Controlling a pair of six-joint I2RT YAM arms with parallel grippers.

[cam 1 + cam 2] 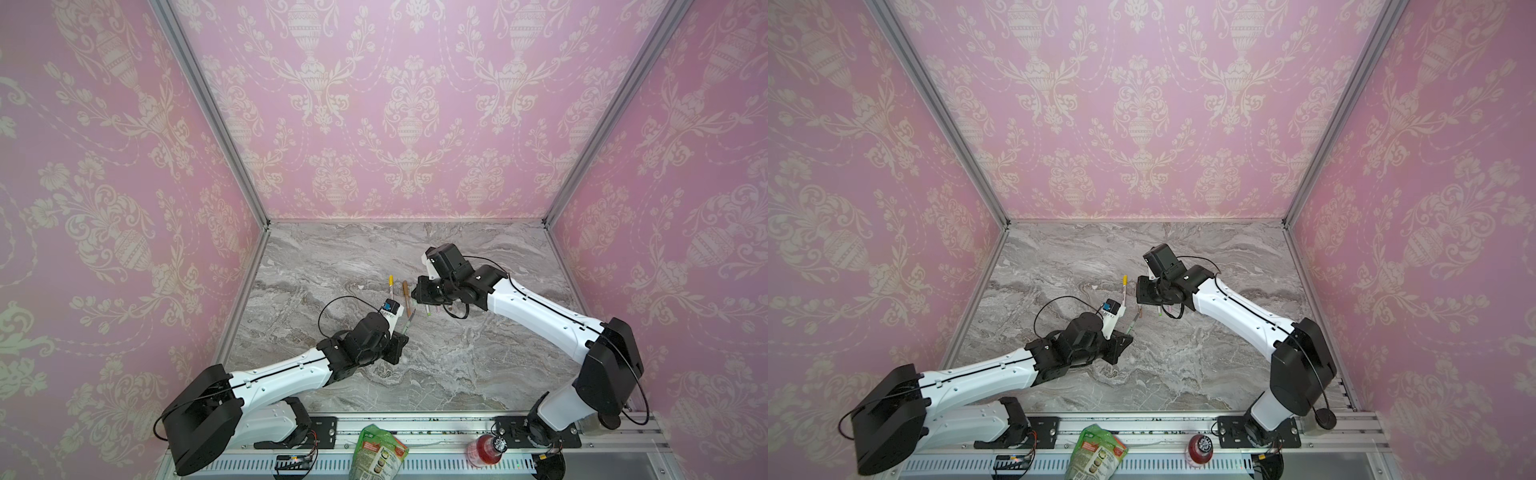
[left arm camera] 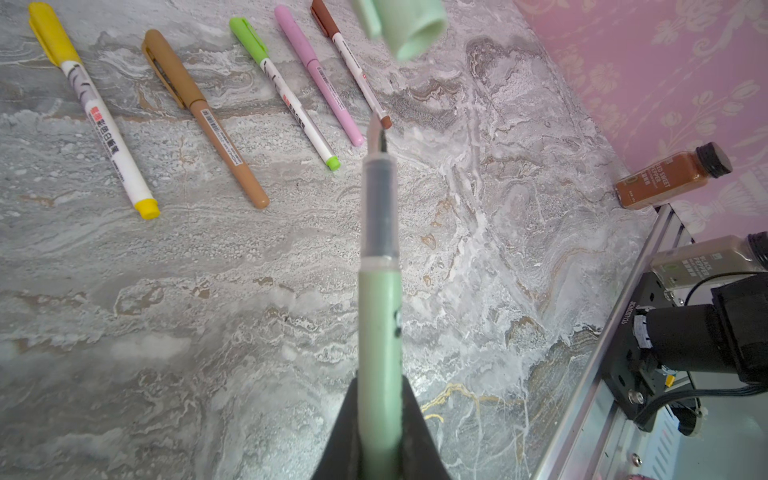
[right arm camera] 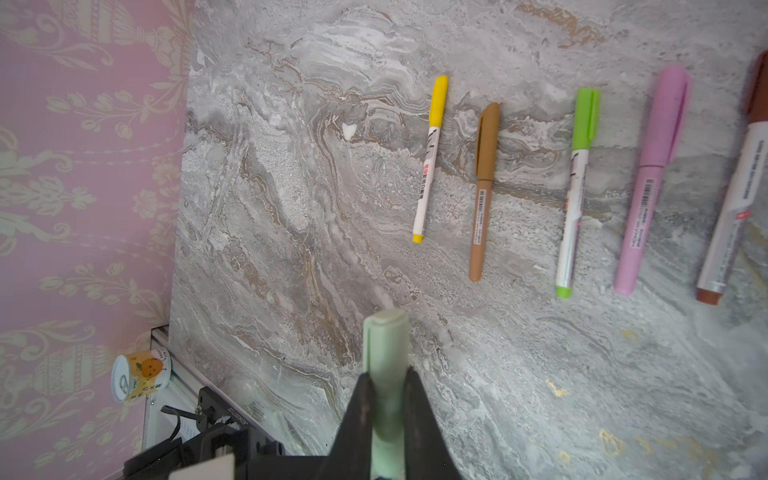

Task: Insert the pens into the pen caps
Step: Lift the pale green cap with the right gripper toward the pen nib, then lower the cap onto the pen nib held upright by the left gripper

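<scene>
While five capped pens (image 3: 576, 195) lie in a row on the counter (image 3: 291, 208), I count one left | my left tool (image 2: 380, 415) clamps the green pen (image 2: 379, 316), tip bare | my right tool (image 3: 388, 399) clamps the green cap (image 3: 385, 345), near that tip, not yet on

Both top views looked steeply down from high above the front rail (image 1: 449, 432) onto the whole marble tabletop (image 1: 457, 353). Each wrist camera sat close behind its own jaws, low over the marble, facing outward; both shared the row of capped pens (image 2: 208, 120)
</scene>
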